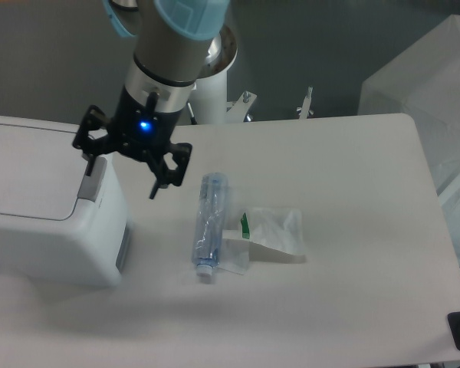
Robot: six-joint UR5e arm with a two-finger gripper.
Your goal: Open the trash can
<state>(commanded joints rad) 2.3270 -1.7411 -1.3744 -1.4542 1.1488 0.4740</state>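
No readable text, labels, brands or numbers anywhere in frame. Closest candidates: a small green patch on the clear plastic bag, at its 9 o'clock edge, too small and blurred to tell if it's print; the bottle has no legible label. Trash can lid and grey latch tab show no markings. Blue light on the gripper body is just a lit dot, not a sign or digit. Dark object at the 5 o'clock corner of the picture carries nothing legible either.
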